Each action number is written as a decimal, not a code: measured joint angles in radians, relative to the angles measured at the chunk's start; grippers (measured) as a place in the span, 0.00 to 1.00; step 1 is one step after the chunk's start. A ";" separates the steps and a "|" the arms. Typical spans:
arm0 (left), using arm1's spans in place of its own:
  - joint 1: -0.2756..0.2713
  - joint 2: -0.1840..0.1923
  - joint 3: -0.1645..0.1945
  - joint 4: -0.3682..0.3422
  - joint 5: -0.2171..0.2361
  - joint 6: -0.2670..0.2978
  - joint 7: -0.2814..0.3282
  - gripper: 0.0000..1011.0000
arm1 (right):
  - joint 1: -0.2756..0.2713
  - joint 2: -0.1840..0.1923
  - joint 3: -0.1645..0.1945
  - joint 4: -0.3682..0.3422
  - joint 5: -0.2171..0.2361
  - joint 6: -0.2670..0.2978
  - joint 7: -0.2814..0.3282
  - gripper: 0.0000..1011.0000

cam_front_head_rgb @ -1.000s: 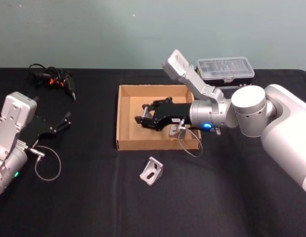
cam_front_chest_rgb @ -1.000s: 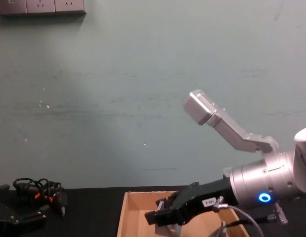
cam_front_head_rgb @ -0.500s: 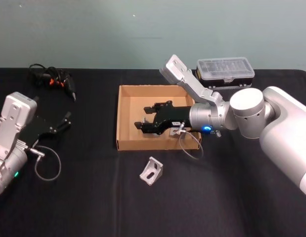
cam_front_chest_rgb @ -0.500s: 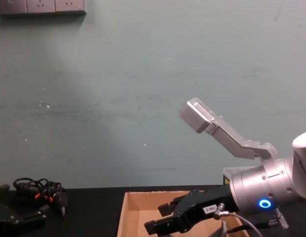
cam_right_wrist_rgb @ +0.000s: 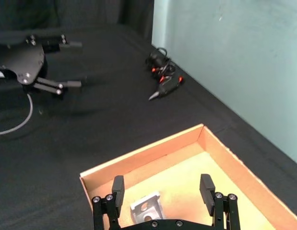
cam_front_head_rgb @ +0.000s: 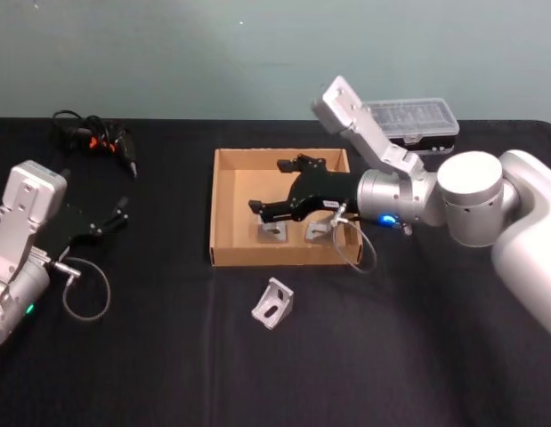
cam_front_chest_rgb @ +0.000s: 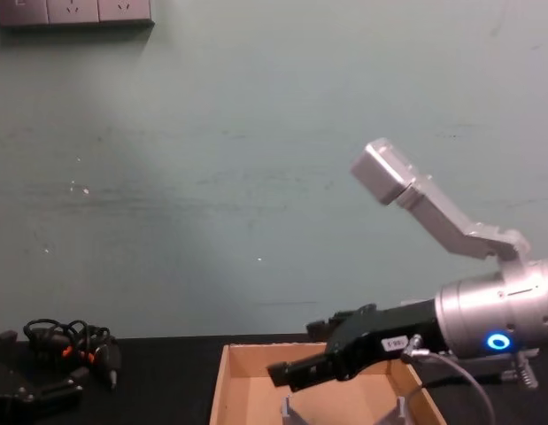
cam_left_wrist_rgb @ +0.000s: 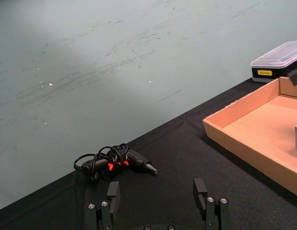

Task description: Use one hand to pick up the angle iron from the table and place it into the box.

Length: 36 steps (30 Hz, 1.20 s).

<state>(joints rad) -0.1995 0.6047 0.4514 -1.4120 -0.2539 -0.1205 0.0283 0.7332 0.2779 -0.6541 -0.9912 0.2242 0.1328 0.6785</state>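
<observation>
An angle iron (cam_front_head_rgb: 273, 304) is seen lying on the table (cam_front_head_rgb: 168, 365) just in front of the box (cam_front_head_rgb: 275, 256), apart from its front wall and touched by nothing. Inside the box, close to that front wall, a second bracket (cam_front_head_rgb: 273, 229) and a third bracket (cam_front_head_rgb: 317, 228) are set side by side. The right gripper (cam_front_head_rgb: 273, 187) is held above the box floor, over the second bracket and clear of it, its fingers spread wide with nothing gripped. The left gripper (cam_front_head_rgb: 117, 216) is parked well to the left of the box, its fingers likewise parted and empty. By the box's right rear corner a black case with a clear lid (cam_front_head_rgb: 409, 124) is set, and far off to the box's rear left a black corded tool (cam_front_head_rgb: 97, 142) is found.
</observation>
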 joint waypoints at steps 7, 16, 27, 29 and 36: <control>0.000 0.000 0.000 0.000 0.000 0.000 0.000 0.99 | -0.109 0.072 0.056 -0.218 0.045 0.045 -0.056 0.99; 0.000 0.000 0.000 0.000 0.000 0.000 0.000 0.99 | -0.253 0.139 0.114 -0.435 0.145 0.119 -0.103 0.99; 0.000 0.000 0.000 0.000 0.000 0.000 0.000 0.99 | -0.304 0.201 0.086 -0.526 0.174 0.179 -0.117 0.99; 0.000 0.000 0.000 0.000 0.000 0.000 0.000 0.99 | -0.301 0.207 0.074 -0.528 0.170 0.189 -0.112 0.99; 0.000 0.000 0.000 0.000 0.000 0.000 0.000 0.99 | -0.286 0.215 0.031 -0.528 0.161 0.259 -0.109 0.99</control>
<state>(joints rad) -0.1995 0.6047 0.4514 -1.4120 -0.2539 -0.1206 0.0283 0.4467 0.4930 -0.6235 -1.5193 0.3853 0.3923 0.5692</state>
